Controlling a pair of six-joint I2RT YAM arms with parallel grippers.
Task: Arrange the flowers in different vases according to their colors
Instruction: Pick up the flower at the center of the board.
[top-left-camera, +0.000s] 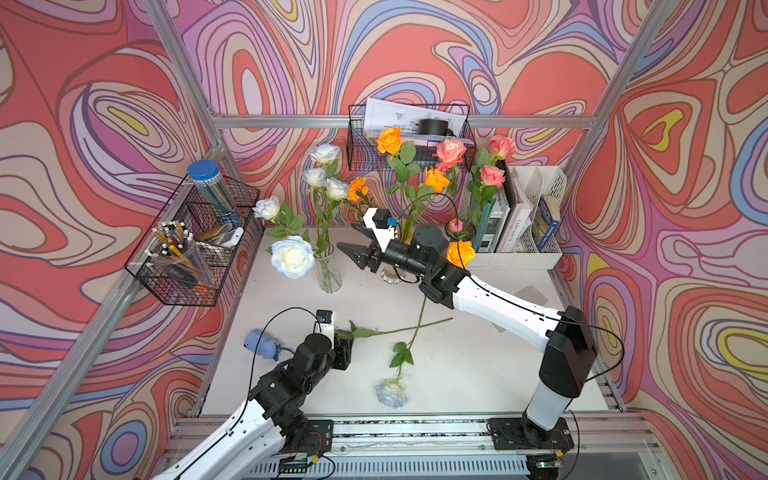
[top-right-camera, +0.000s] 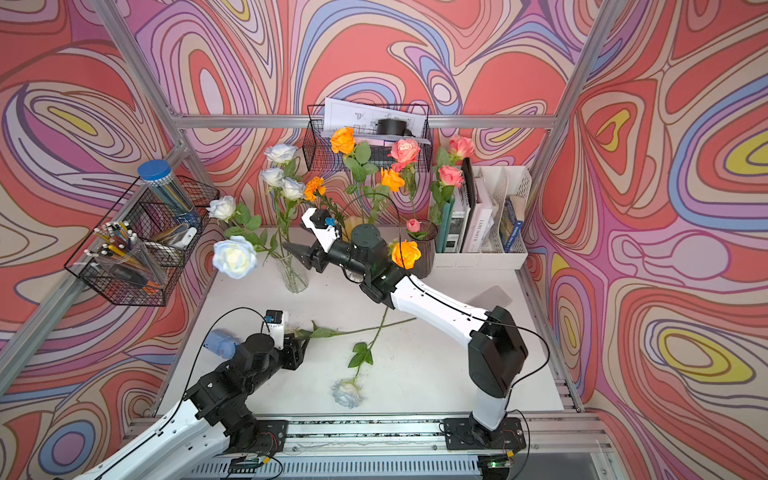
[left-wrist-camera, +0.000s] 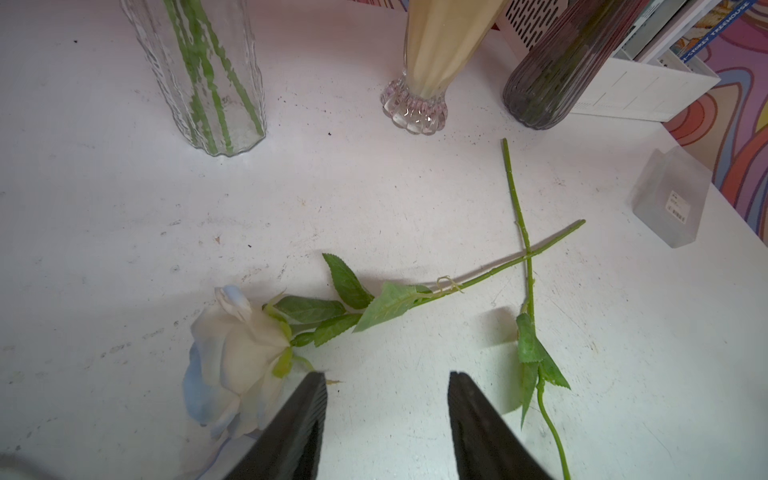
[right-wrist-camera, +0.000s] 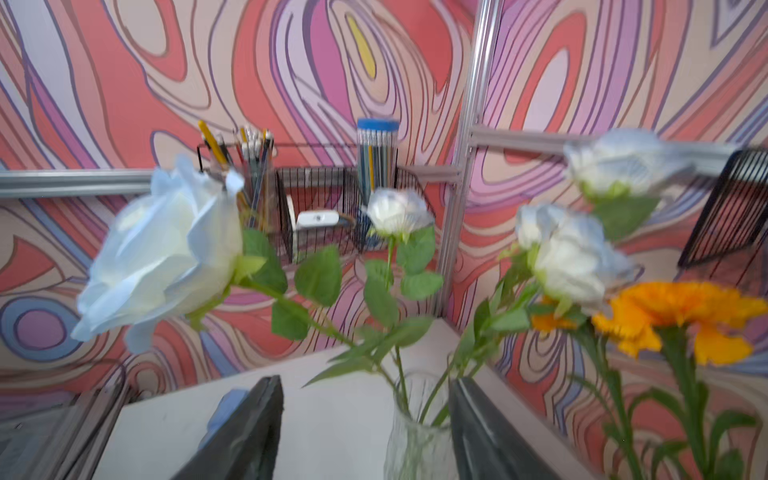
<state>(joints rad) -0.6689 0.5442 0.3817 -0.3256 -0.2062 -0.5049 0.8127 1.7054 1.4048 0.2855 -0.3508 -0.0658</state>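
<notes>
Left wrist view: a white fabric rose with a green leafy stem (left-wrist-camera: 237, 357) lies flat on the white surface (left-wrist-camera: 124, 216), its bloom just beside one fingertip of the left claw (left-wrist-camera: 386, 376), which is spread wide with nothing between its jaws. Its stem crosses that of a second white rose (top-left-camera: 391, 392), also lying flat, bloom toward the robot's base. Farther back stand the clear ribbed glass vase (left-wrist-camera: 208, 83) holding white roses (top-left-camera: 324, 153), the yellow-amber vase with a clear foot (left-wrist-camera: 432, 54) holding orange blooms (top-left-camera: 390, 140), and the dark purple ribbed vase (left-wrist-camera: 552, 79) with pink roses (top-left-camera: 451, 150). The right claw (right-wrist-camera: 365, 380) — released, gripping nothing — hovers near the clear vase's mouth.
</notes>
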